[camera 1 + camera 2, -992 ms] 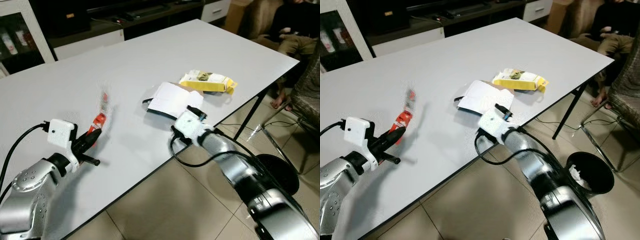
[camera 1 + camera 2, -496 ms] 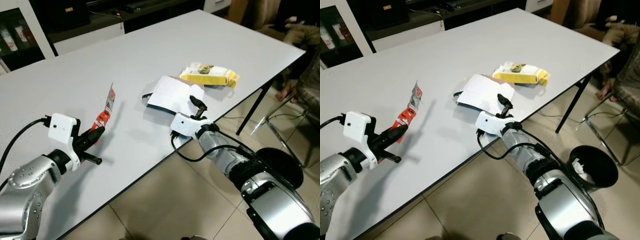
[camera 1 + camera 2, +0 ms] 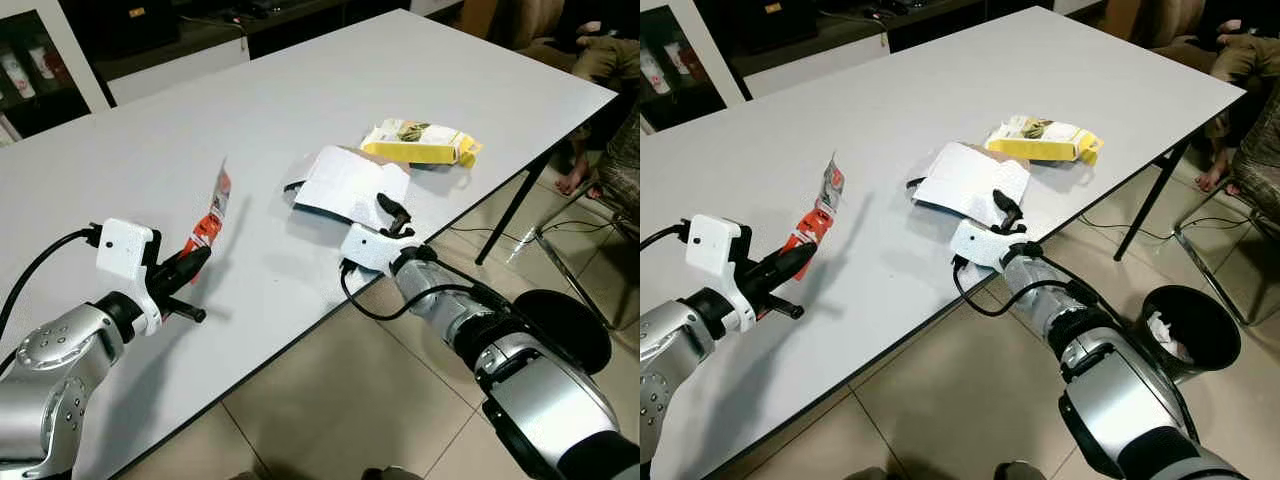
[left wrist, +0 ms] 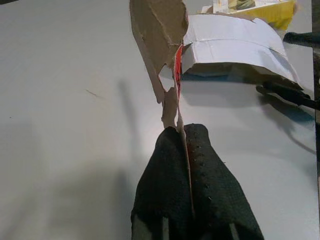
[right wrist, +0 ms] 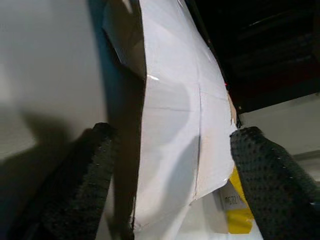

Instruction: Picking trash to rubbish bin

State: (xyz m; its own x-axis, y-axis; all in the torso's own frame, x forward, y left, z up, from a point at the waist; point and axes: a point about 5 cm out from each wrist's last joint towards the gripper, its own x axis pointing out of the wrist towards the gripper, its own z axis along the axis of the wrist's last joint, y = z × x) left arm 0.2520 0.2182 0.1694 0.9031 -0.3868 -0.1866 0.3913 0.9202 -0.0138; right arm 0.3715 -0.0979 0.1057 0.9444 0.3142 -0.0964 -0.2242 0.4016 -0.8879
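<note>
Left eye view: left gripper (image 3: 195,262) pinched shut on a torn red wrapper (image 3: 213,214), strip standing up and away from the fingertips above the grey table (image 3: 300,90). Right gripper (image 3: 392,212) at the table's near edge, spread around the nearest corner of a flattened white carton (image 3: 345,185). Just beyond the carton, further from that gripper, a yellow packet (image 3: 420,142).

Right eye view: black rubbish bin (image 3: 1192,326) on the floor, low and off to the right arm's outer side, well apart from both grippers.

Left wrist view: wrapper (image 4: 159,35) clamped edge-on between both black fingers (image 4: 206,185), brown inner face showing, ragged edge. Probably featherweight and floppy; firm pinch near the base likely enough.

Right wrist view: fingers (image 5: 85,185) wide apart, carton (image 5: 175,125) standing between them, not yet squeezed. Looks like thin folded card: light, fairly stiff, likely to buckle under a hard squeeze. Best taken across the near edge where layers double up.
</note>
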